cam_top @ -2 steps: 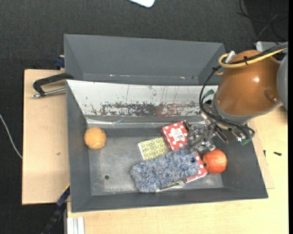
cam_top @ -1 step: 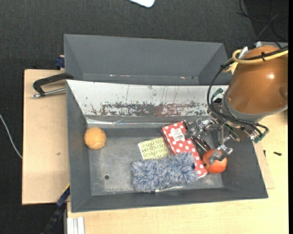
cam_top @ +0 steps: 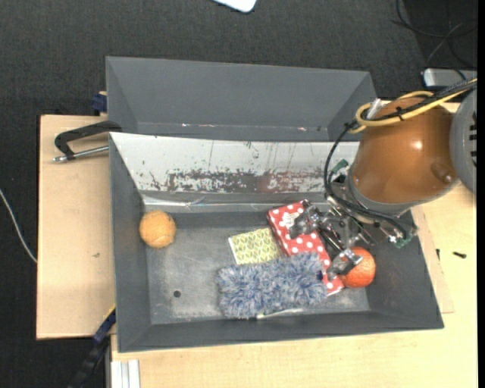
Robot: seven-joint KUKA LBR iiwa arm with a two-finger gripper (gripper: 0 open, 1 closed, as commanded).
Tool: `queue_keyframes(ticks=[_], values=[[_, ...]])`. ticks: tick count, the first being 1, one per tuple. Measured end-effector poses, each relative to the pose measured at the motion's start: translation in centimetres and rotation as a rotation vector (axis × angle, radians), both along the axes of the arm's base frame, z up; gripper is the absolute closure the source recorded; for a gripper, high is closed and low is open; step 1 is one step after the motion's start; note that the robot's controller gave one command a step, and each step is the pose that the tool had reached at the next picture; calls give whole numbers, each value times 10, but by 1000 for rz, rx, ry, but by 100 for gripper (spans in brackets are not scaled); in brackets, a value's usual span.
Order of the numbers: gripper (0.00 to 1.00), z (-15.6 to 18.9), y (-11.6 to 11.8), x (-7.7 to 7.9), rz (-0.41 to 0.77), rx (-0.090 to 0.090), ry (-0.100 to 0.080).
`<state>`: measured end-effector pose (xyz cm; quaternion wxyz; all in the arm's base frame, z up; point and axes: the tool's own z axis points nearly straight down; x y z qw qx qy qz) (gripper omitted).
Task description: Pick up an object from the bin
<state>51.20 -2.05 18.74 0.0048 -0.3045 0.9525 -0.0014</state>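
gripper [cam_top: 333, 242] low over red dotted box [cam_top: 292, 227], orange ball [cam_top: 362, 271] just beside

Surroundings: a dark, finely speckled carpet floor [cam_top: 53, 45] extends along the far and left sides. Black cables [cam_top: 428, 34] run across it at upper right. A white object [cam_top: 236, 4], cut by the top edge, lies on it. Lighting is even.

Bin [cam_top: 227, 98] holds ball [cam_top: 158, 229], orange [cam_top: 359, 270], spotted box [cam_top: 299, 231], pad [cam_top: 253, 246], fuzzy cloth [cam_top: 269, 284].
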Motion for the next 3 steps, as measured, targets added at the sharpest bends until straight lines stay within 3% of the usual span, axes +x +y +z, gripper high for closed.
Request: queue_keyframes(ticks=[1, 2, 3], values=[[100, -110, 33, 11, -51, -3, 10], [100, -110, 33, 11, -51, -3, 10], [100, 39, 22, -9, 140, -1, 2]])
